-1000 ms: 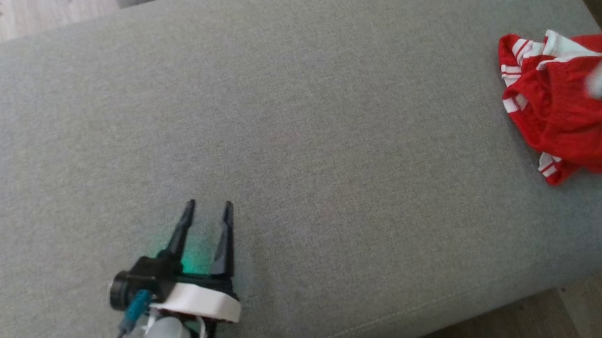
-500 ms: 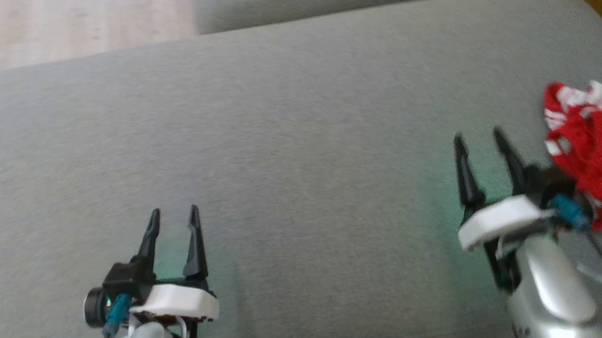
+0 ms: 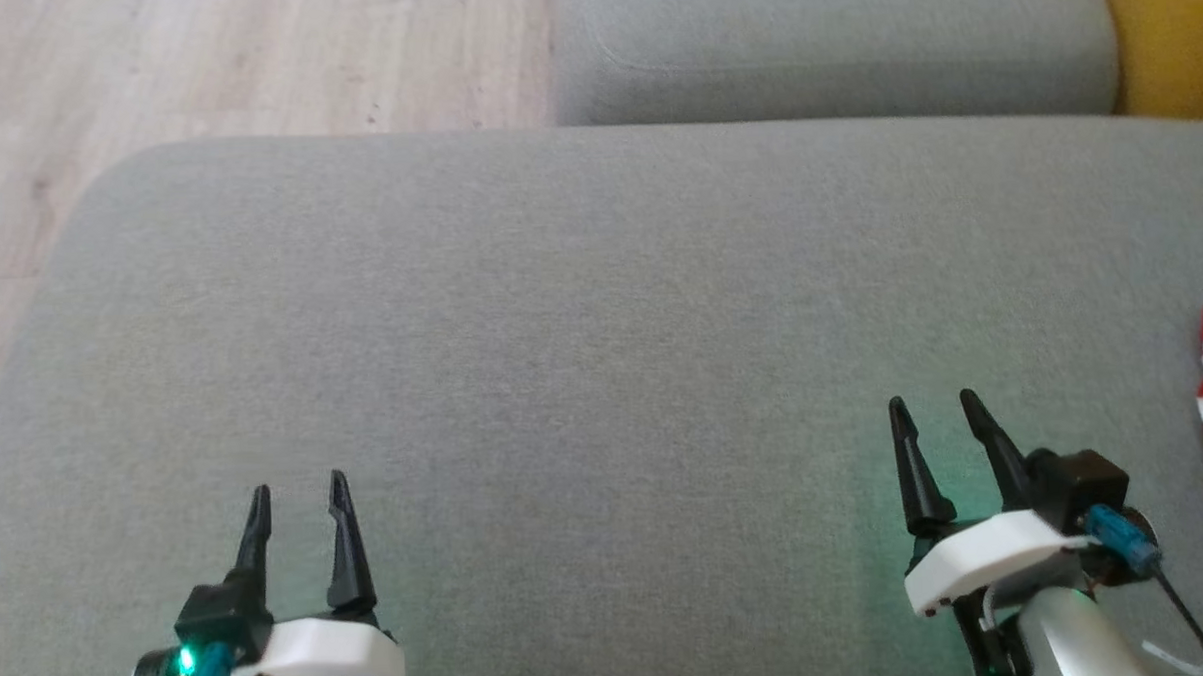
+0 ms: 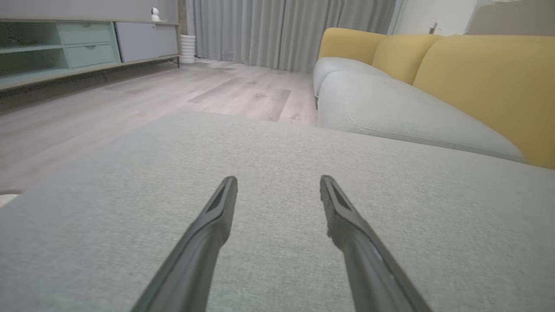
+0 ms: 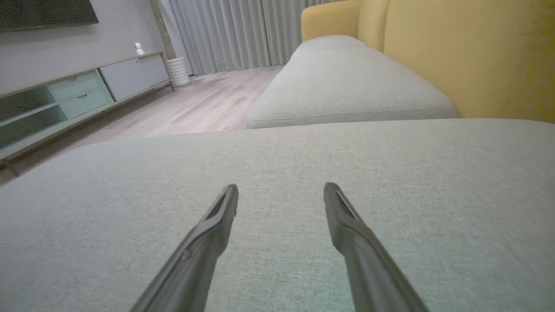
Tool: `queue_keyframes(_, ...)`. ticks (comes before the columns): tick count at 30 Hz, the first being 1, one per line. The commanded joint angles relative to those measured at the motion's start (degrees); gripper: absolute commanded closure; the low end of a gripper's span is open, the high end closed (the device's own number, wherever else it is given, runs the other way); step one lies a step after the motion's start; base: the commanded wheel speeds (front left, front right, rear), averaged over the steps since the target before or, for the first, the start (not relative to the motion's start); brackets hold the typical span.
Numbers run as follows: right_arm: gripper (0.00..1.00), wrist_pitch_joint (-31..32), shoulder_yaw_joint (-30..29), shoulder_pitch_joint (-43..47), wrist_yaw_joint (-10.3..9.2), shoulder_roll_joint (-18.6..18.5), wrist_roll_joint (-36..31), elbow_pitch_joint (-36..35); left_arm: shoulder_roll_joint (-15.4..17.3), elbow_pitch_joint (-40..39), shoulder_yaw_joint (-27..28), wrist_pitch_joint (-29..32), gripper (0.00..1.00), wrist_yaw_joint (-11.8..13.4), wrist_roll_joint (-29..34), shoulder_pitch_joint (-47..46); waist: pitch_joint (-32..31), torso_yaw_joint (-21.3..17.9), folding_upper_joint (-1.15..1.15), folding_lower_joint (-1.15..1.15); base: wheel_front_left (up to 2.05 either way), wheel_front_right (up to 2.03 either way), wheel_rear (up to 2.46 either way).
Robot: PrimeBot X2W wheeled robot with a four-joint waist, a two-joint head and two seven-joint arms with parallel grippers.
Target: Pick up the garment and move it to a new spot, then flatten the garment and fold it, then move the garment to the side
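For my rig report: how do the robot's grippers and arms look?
The left gripper and the right gripper each have two long tapered black fingers, a white collar and a teal connector. A thin dark cable leaves the right one, whose forearm is silver.

left gripper [image 3: 297,483], right gripper [image 3: 932,399]: paired long tapered black fingers [image 3: 347,547], white curved collar [image 3: 979,560], black side block [image 3: 1082,481] with teal connector [image 3: 1119,543]. Green LED [image 3: 185,658] at left block. Silver forearm [image 3: 1067,642], thin black cable [image 3: 1183,613] behind right collar.

right gripper [image 5: 281,187] jaws spread wide | over grey cushion [image 5: 303,160] | yellow backrest [image 5: 468,56] at right | wood floor [image 5: 195,104], curtains [image 5: 234,32] beyond
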Motion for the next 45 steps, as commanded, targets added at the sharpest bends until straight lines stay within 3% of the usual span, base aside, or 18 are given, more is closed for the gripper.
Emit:
queue_keyframes(1,0.00,-0.62,1.27,-0.91,0.21,-0.04,0.55,-2.24,0.18,-2.02,2.16,-0.56,0.00,0.32,0.67,-0.55,-0.67,0.61,0.00,0.01,0.00,0.00,0.00)
queue_keyframes(12,0.00,-0.62,2.29,-0.39,0.21,-0.03,0.97,-2.25,0.18,-2.54,3.54,-0.56,0.00,-2.93,-2.28,1.11,-2.23,-0.26,0.00,0.01,0.00,0.00,0.00)
queue_keyframes(13,1.00,0.00,0.79,0.44,0.00,0.10,0.67,-0.67,0.00,-0.97,1.61,0.00,1.00,-3.03,-2.30,2.95,-2.23,-0.25,0.00,0.01,0.00,0.00,0.00)
queue_keyframes(17,1.00,0.20,0.70,1.82,0.00,0.19,0.92,2.22,-0.09,2.10,1.56,0.37,1.00,-3.18,-2.53,3.95,-2.27,-0.30,0.00,0.01,0.00,0.00,0.00)
queue_keyframes(45,1.00,4.67,-1.80,1.79,0.05,0.14,18.76,-1.66,-0.03,-0.39,3.73,4.80,1.00,-4.46,-18.96,2.41,-1.86,-1.36,0.00,0.01,0.00,0.00,0.00)
